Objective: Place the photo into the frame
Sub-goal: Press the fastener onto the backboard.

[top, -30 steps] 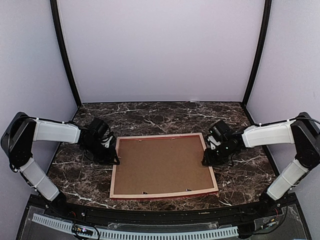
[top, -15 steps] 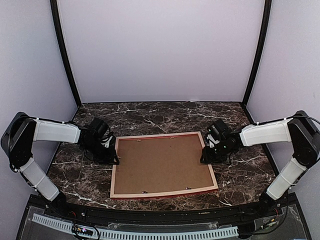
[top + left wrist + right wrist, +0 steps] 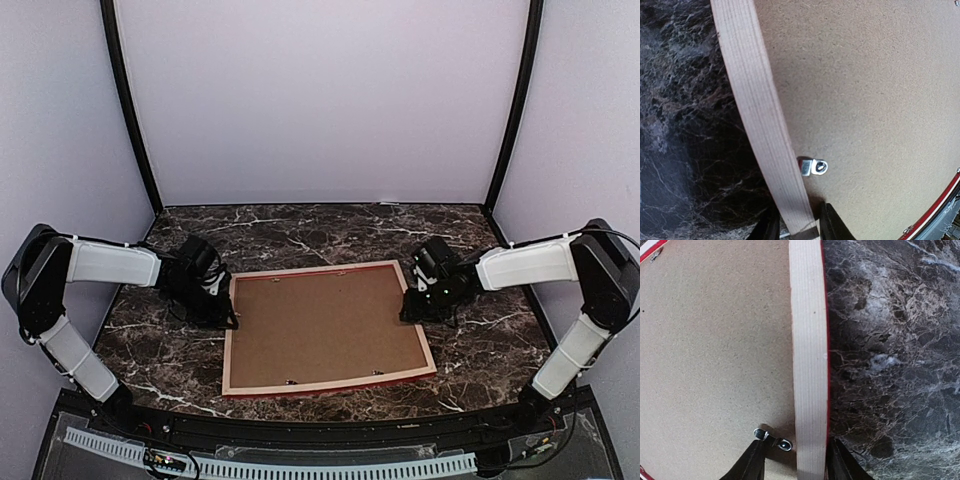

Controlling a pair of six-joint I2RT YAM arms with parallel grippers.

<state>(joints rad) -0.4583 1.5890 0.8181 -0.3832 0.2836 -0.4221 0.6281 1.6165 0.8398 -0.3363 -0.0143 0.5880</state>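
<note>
1. While the frame (image 3: 320, 385) lies back-up on the dark marble table (image 3: 300, 225) in the overhead view, the brown backing board (image 3: 325, 325) fills its opening. The left gripper (image 3: 228, 318) sits at the frame's left rail, about halfway along it. The right gripper (image 3: 408, 312) sits at the right rail, nearer the far corner. The photo cannot be seen under the board.

2. Through the left wrist camera, the pale wood rail of the frame (image 3: 760, 115) runs between the left gripper (image 3: 799, 220), and its fingers (image 3: 771, 227) press against either side, clenched on the rail. A small metal clip (image 3: 815, 167) lies on the backing board (image 3: 865, 100) just inside the rail. Marble table (image 3: 685, 125) shows on the outer side.

3. Through the right wrist camera, the right gripper (image 3: 796, 445) straddles the frame's rail (image 3: 809, 340). One of its fingers (image 3: 752, 462) rests over the backing board (image 3: 715, 340), apart from the rail, so the jaws stand released. A metal clip (image 3: 771, 438) lies in that gap. The other finger is against the red outer edge, beside the table (image 3: 890, 340).
</note>
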